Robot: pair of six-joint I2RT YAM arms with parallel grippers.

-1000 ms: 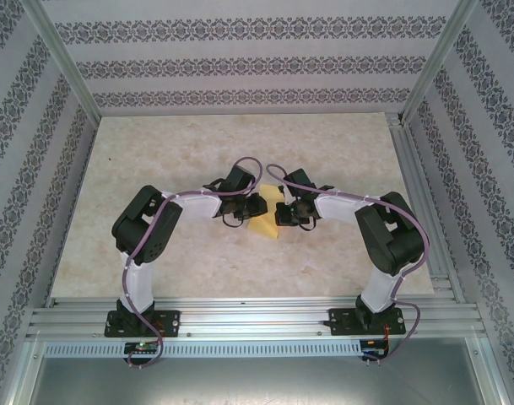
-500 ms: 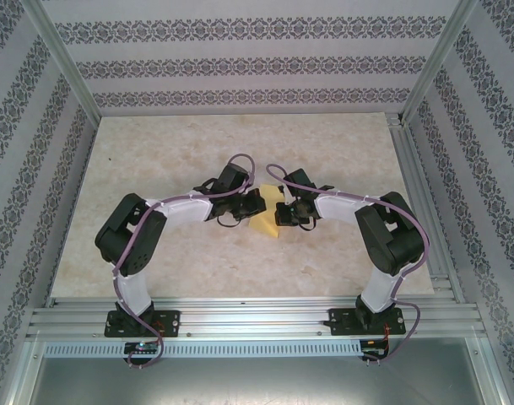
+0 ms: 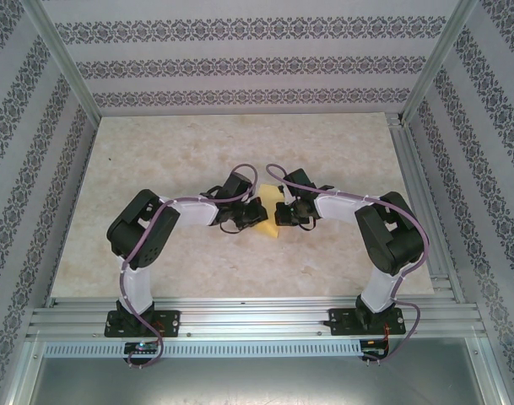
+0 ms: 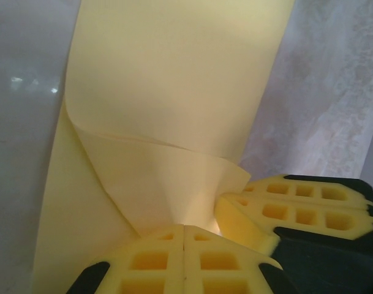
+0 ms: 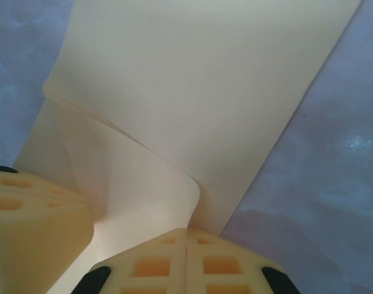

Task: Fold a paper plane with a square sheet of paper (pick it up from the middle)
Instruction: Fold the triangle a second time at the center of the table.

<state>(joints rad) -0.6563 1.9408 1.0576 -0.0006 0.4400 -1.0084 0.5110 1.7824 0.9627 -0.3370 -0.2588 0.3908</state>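
Note:
The pale-yellow square sheet of paper (image 3: pixel 268 221) lies on the table between my two grippers, folded into a narrow strip. In the left wrist view one flap of the paper (image 4: pixel 174 92) curls up from the strip. My left gripper (image 4: pixel 184 235) is shut on that flap's lower tip. The right gripper's yellow pads (image 4: pixel 296 211) sit just to its right. In the right wrist view the paper (image 5: pixel 192 79) shows a raised flap too, and my right gripper (image 5: pixel 186 236) is shut on its edge. From above, the left gripper (image 3: pixel 255 213) and right gripper (image 3: pixel 281 213) face each other across the paper.
The pale marble-patterned tabletop (image 3: pixel 197 143) stretches around the paper. Aluminium frame rails (image 3: pixel 417 194) run along the right side and the near edge, and patterned walls close in the back and sides.
The left gripper has closed on the paper flap. The left arm's elbow swung out to the left and came back, and its wrist sits slightly nearer. The right arm has not moved.

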